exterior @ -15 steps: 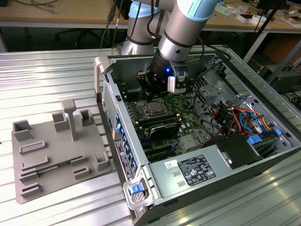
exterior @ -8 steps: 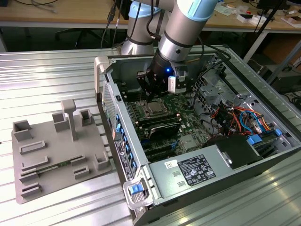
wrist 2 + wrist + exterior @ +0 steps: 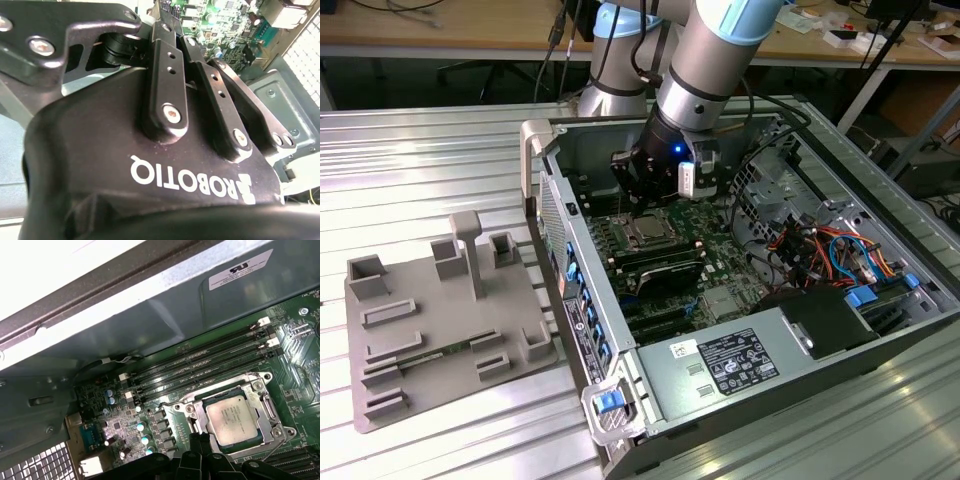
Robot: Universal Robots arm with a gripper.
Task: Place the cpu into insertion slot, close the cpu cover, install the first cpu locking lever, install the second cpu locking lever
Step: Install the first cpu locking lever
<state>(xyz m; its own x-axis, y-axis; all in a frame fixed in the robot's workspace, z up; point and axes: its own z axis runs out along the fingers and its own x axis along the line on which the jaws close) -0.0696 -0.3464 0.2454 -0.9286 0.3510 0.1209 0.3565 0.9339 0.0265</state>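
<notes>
gripper (image 3: 642, 205) fingertips visible just beside the cpu socket in exterior view; cpu (image 3: 234, 419) near corner uncovered, just beside dark gripper fingertips in first wrist view

White lettering (image 3: 192, 182), a maker's name, runs across the black body of my end effector (image 3: 172, 35). In the exterior view, a black label (image 3: 738, 362) of fine print lies on the power supply (image 3: 760, 370), near in the case. A white sticker (image 3: 240, 270) sits on the case wall (image 3: 165, 310); its print is too small. The cpu (image 3: 232, 419) bears faint, unreadable marks.
</notes>
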